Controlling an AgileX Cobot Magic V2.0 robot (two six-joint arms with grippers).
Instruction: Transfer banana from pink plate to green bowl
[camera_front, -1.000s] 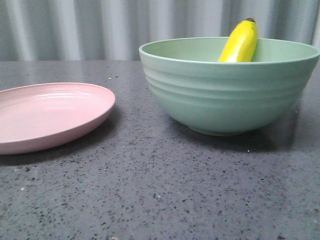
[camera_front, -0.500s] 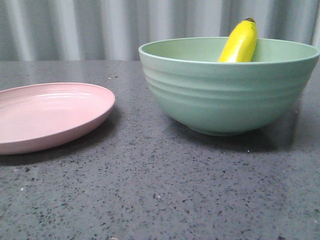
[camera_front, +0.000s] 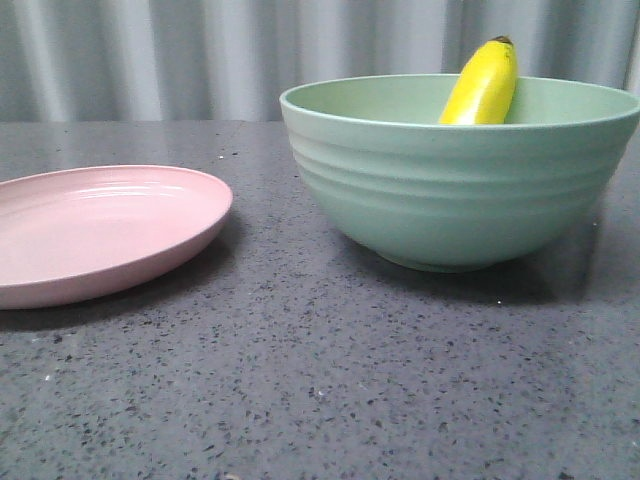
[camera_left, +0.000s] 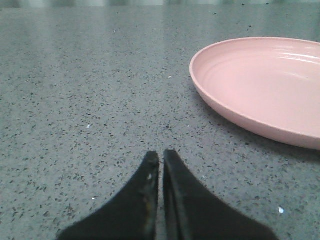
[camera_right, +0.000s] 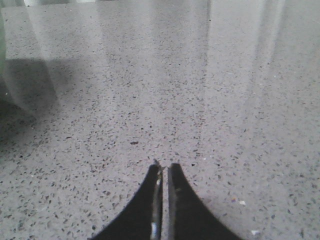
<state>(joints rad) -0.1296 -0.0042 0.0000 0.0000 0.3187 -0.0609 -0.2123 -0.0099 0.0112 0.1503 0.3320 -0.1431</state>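
Note:
The yellow banana (camera_front: 482, 85) stands tilted inside the green bowl (camera_front: 455, 190) at the right in the front view, its dark tip poking above the far rim. The pink plate (camera_front: 95, 230) lies bare at the left; it also shows in the left wrist view (camera_left: 260, 90). My left gripper (camera_left: 161, 155) is shut and empty, low over the dark speckled table beside the plate. My right gripper (camera_right: 165, 166) is shut and empty over bare table. Neither gripper shows in the front view.
The dark speckled tabletop (camera_front: 320, 380) runs under everything. A grey corrugated curtain (camera_front: 200, 50) closes the back. A pale green blur at the edge of the right wrist view (camera_right: 3, 55) seems to be the bowl's wall.
The front view has shifted very slightly; bowl, plate and banana keep their places. No gripper motion shows.

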